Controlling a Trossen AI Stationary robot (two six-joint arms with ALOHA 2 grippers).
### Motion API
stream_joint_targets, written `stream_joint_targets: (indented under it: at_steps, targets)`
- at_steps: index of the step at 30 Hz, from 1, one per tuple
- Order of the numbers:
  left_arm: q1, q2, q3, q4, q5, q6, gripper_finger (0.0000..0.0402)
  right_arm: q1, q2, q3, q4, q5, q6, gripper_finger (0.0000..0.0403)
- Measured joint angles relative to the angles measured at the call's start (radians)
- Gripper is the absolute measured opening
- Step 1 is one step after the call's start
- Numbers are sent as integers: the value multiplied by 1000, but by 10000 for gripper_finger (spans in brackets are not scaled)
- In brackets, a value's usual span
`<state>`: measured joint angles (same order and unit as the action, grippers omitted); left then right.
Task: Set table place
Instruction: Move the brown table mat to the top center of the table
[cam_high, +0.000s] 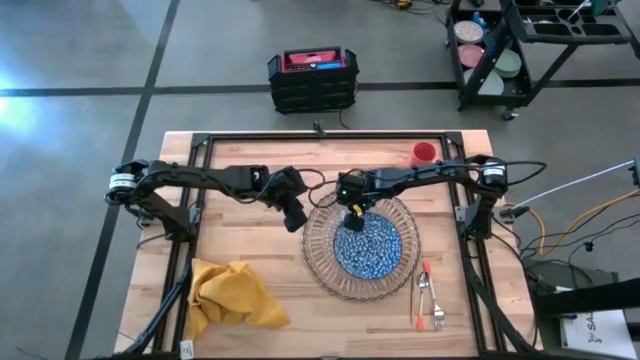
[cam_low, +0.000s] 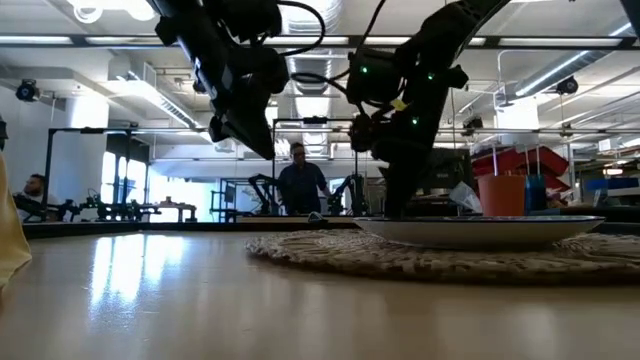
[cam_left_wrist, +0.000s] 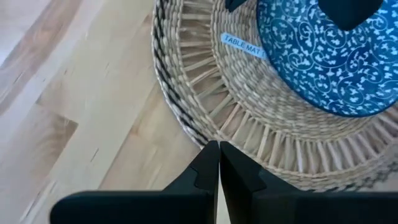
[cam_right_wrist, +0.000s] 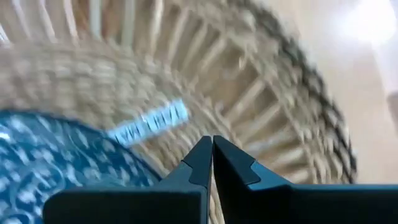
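**Plate's on the mat, napkin and cutlery not placed yet**

The blue-patterned round plate (cam_high: 373, 246) sits centred on the round woven straw charger mat (cam_high: 322, 240), right of the middle of the light-wood butcher-block bench (cam_high: 240, 225). The crumpled yellow cloth napkin (cam_high: 232, 295) lies at the near left corner, well apart from the mat. The orange-handled metal cutlery (cam_high: 428, 296) lies just beside the mat's near right edge, and the small red cup (cam_high: 424, 153) stands at the far right.

The right gripper (cam_right_wrist: 212, 157) hangs over the far rim of the plate, jaws pressed together and holding nothing. The left gripper (cam_left_wrist: 219, 163) hovers over the mat's left edge, jaws also pressed together and empty.

My read: the plate step looks done, so the next thing is probably the napkin, and the left arm is the closer one. To do it well, I'd lift the right arm straight up so it doesn't nudge the plate. Then spread the left jaws before coming down, pinch a raised fold of the cloth rather than scraping the bench, and carry it high enough that the loose corners don't drag across the mat or catch the plate's rim.
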<state>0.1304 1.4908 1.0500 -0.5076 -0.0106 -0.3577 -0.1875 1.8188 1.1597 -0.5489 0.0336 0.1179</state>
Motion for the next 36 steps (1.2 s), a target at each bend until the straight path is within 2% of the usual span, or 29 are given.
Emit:
stream_joint_targets:
  at_steps: [5, 8, 10, 12, 16, 19, 23, 29, 36]
  targets:
    - [-17, -1, 0, 26, -1, -17, 0, 0, -4, 20, -2, 1, -7, 0]
    - [-35, -2, -15, 129, -2, -22, 0, 0, -25, 29, -30, 4, -10, 0]
    - [-47, 5, -34, 215, 0, -22, 0, 0, -50, 31, -67, 48, -34, 0]
    - [-52, 19, -56, 305, 1, -22, 0, 1, -92, 31, -119, 111, -58, 0]
    - [-54, 72, -79, 368, 1, -26, 0, 12, -211, 31, -257, 169, -44, 0]
    - [-53, 142, -84, 421, -7, -43, 0, 26, -313, 28, -347, 177, 11, 0]
    - [-53, 271, -83, 515, -5, -68, 0, 52, -434, 9, -380, 179, 82, 0]
    - [-10, 393, -47, 498, 1, -91, 0, 118, -543, -38, -379, 178, 182, 0]
    - [134, 413, -48, 472, 10, -85, 0, 174, -542, -113, -351, 179, 251, 0]
